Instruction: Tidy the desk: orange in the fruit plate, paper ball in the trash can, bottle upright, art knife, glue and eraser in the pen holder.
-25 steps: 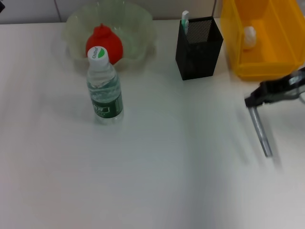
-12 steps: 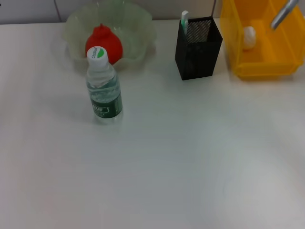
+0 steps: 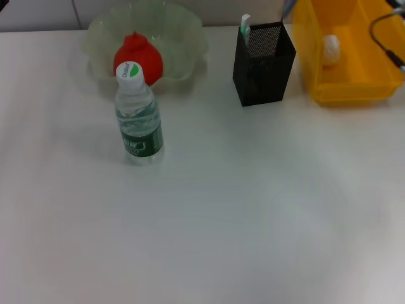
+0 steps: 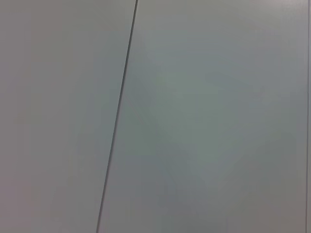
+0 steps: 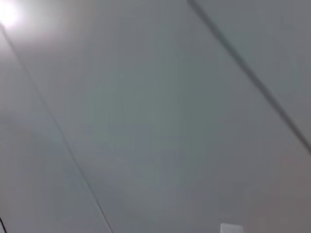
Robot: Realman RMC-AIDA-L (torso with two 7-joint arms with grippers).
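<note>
Orange (image 3: 138,57) sits in the fruit plate (image 3: 185,31), bottle (image 3: 138,117) upright before it, pen holder (image 3: 263,62) with a tool inside, paper ball (image 3: 331,49) in the trash can (image 3: 332,88). Since a second ago the right arm has left the white counter (image 3: 240,209); neither claw is visible. Judged not yet finished. Wrist views show only pale panels.

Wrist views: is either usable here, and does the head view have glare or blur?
Head view: even light, soft focus; the bottle, orange and pen holder are readable, with faint shadows. Left wrist view: only flat grey panels with a dark seam. Right wrist view: blurred grey panels, with a bright glare spot in one corner.
</note>
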